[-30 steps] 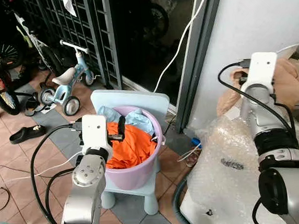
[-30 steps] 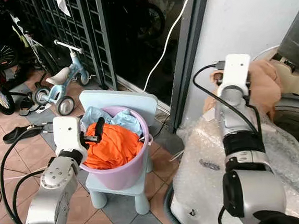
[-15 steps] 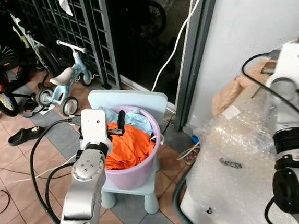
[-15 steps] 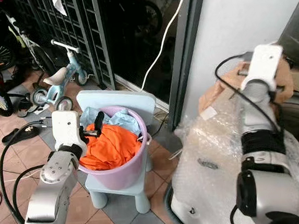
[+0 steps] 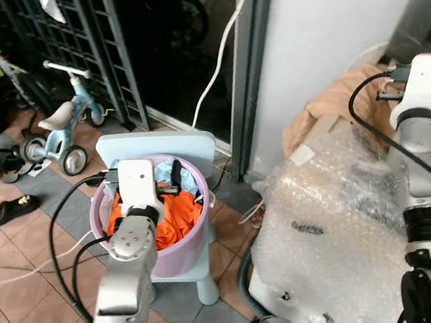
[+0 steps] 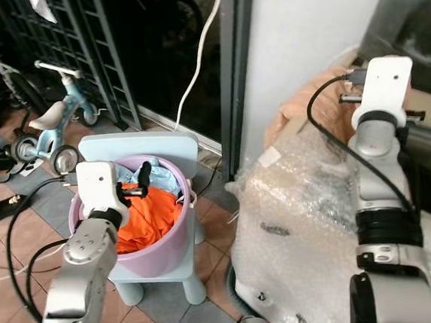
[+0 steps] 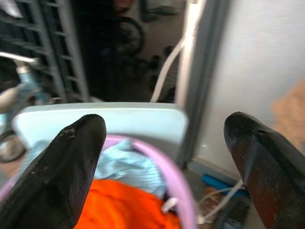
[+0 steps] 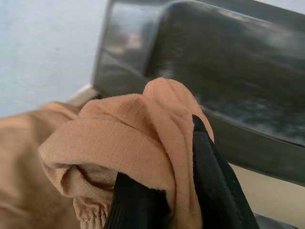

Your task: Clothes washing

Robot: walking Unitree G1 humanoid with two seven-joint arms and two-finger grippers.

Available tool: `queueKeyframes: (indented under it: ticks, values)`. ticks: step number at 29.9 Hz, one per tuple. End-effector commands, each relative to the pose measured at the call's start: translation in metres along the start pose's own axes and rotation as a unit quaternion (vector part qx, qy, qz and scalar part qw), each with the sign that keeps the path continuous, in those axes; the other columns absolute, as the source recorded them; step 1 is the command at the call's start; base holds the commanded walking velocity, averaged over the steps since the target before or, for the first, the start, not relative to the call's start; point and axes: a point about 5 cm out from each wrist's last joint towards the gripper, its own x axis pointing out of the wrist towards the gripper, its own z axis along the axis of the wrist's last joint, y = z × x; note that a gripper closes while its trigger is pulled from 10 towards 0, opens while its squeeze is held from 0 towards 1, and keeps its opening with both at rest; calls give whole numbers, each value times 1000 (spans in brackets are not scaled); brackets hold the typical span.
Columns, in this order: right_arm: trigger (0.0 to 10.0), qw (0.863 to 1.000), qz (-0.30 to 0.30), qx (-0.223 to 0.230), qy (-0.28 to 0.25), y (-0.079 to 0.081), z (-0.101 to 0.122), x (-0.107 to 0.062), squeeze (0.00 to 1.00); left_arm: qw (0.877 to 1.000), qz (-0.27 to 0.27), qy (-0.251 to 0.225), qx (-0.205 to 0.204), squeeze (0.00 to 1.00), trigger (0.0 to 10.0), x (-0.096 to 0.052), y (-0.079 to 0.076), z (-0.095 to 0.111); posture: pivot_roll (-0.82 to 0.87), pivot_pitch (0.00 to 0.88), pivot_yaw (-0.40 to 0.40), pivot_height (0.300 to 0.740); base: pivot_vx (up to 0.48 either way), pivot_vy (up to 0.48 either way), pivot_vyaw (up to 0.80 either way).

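So my right hand (image 8: 162, 191) is clamped on a tan garment (image 8: 119, 143), the cloth bunched up over and between both black fingers (image 8: 214, 186). It's up by the dark raised lid (image 8: 228, 71) of the washing machine (image 6: 297, 230), which is wrapped in bubble wrap. The rest of that tan cloth trails down over the machine's top toward the wall.

My left hand (image 7: 162, 157) hangs above the one pink basket (image 5: 188, 239), fingers wide apart, gripping nothing. The basket sits on a single small pale blue chair (image 5: 161, 147), just below the hand. I count two pieces in there: one orange garment (image 5: 171, 214) and one light blue one (image 7: 121, 160) behind it. One kids' tricycle (image 5: 54, 126) stands off to the left by the black grille
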Motion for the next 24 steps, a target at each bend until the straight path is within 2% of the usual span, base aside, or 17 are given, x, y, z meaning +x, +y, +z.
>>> queueKeyframes:
  ticks: [1, 2, 3, 4, 5, 6, 20, 24]
  values:
    - [0, 1000, -3, 3, -14, -5, 8, 1, 0, 1000, -5, -1, 0, 0, 10000, 2, -2, 0, -66, 0, -2, 740, 0, 0, -788]
    - [0, 1000, -2, 3, -15, -5, 10, 1, 0, 1000, -5, -1, -2, 0, 10000, 2, -2, 0, -65, 0, -4, 740, 0, 0, -788]
    - [706, 1000, -1, 3, -15, -5, 10, 2, 0, 1000, -5, 0, -3, 0, 10000, 2, -2, -1, -65, 0, -4, 740, -240, 0, -788]
    - [3804, 1000, 0, -1, -17, -4, 11, 3, 0, 1000, -5, 0, -4, 0, 10000, 2, -2, -1, -64, 0, -7, 740, -259, 0, -788]
    - [3804, 1000, 0, -1, -17, -4, 11, 3, 0, 1000, -5, 0, -4, 0, 10000, 2, -2, -1, -64, 0, -7, 740, -259, 0, -788]
    - [10000, 1000, 2, -3, -18, -3, 12, 3, 0, 1000, -5, 0, -5, 0, 10000, 2, -2, -1, -62, 0, -8, 740, -266, 0, -769]
    - [10000, 1000, 14, -7, -15, 2, 12, 3, 0, 1000, -2, 2, -9, 0, 10000, 2, -1, -2, -63, 0, -12, 740, -271, 0, -760]
    - [10000, 1000, 15, -8, -18, 2, 14, 4, 0, 1000, -3, -1, -9, 0, 10000, 3, -1, -1, -64, 0, -12, 740, 0, 0, -763]
